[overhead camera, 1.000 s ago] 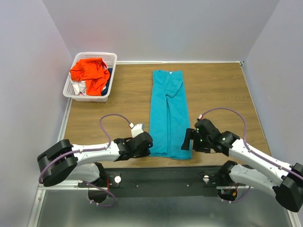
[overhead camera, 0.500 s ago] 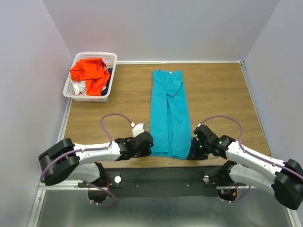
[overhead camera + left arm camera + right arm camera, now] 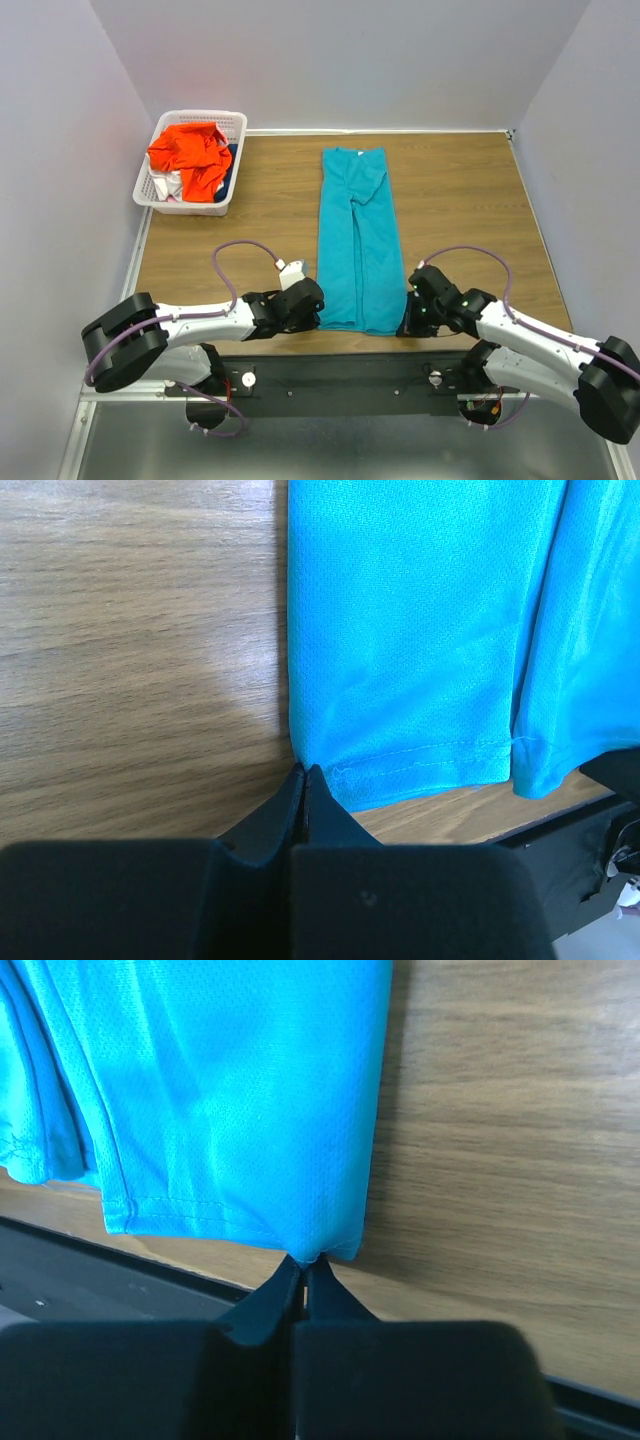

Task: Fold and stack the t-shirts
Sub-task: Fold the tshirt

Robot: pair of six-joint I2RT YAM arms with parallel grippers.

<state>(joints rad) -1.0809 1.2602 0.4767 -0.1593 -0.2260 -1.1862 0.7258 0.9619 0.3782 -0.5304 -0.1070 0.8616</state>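
A teal-blue t-shirt [image 3: 355, 240], folded into a long narrow strip, lies down the middle of the wooden table. My left gripper [image 3: 317, 323] is shut at its near-left hem corner; in the left wrist view the fingertips [image 3: 305, 772] meet right on that corner of the teal-blue t-shirt [image 3: 420, 630]. My right gripper [image 3: 405, 329] is shut on the near-right hem corner. In the right wrist view its tips [image 3: 305, 1260] pinch a puckered bit of the teal-blue t-shirt [image 3: 230, 1090]. An orange-red t-shirt [image 3: 190, 155] lies heaped in the basket, over white [image 3: 163, 186] and dark blue [image 3: 231, 166] cloth.
The white lattice basket [image 3: 190, 207] stands at the table's far left corner. A black rail [image 3: 340, 375] runs along the near table edge just on the near side of both grippers. Grey walls close in the left, right and far sides.
My right gripper has slid down and in to the shirt's near-right corner and shut on it. The left gripper has stayed shut at the near-left corner.
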